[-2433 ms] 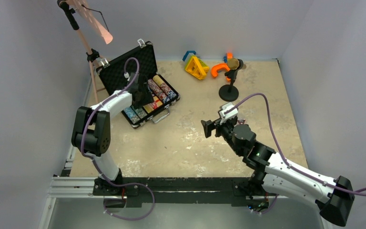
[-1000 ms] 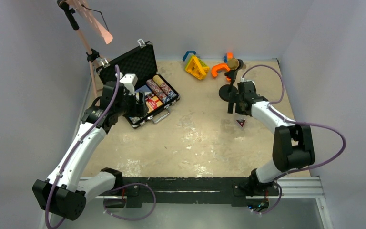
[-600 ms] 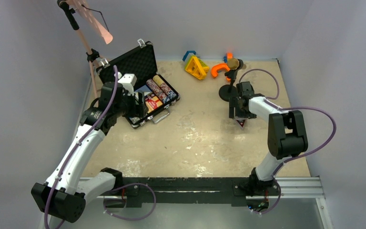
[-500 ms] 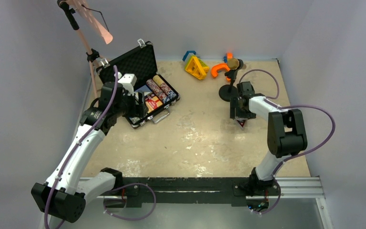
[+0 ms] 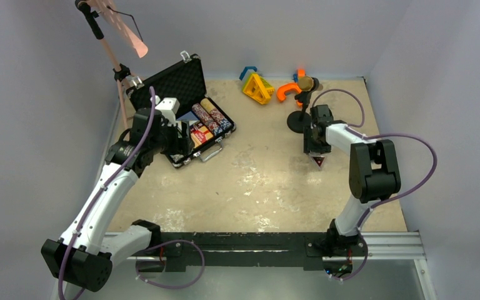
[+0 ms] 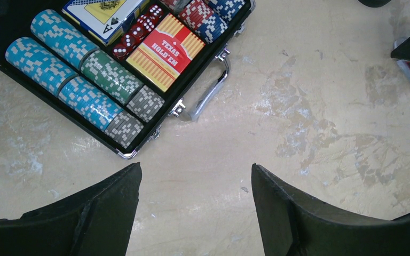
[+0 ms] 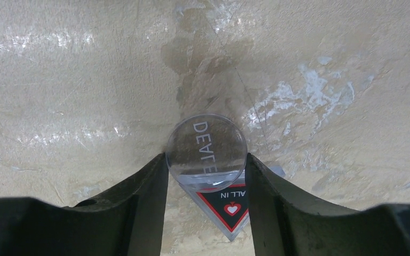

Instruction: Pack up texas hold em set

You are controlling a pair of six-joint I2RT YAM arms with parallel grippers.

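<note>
The black briefcase [image 5: 169, 84] lies open at the back left, with rows of chips [image 5: 212, 115] inside. The left wrist view shows blue, green and grey chip stacks [image 6: 80, 69], red dice [image 6: 139, 32], a "Texas Hold'em" card box [image 6: 165, 50] and the case handle [image 6: 208, 93]. My left gripper [image 6: 195, 176] is open and empty over bare table just in front of the case. My right gripper [image 7: 206, 160] is shut on a clear round "DEALER" disc [image 7: 206, 144], right above a black and red "ALL IN" triangle [image 7: 229, 208] lying on the table [image 5: 318, 161].
The brown microphone on its black stand [image 5: 301, 119] is just behind my right gripper [image 5: 313, 145]. Orange, yellow and blue toy shapes [image 5: 259, 87] lie at the back wall. A second stand with a pink piece [image 5: 122, 37] rises at the far left, beside the case.
My left gripper rose from the case. My right gripper moved to the spot by the microphone stand and closed on the clear disc. In the last half second almost nothing moved but my right gripper's closing fingers.
</note>
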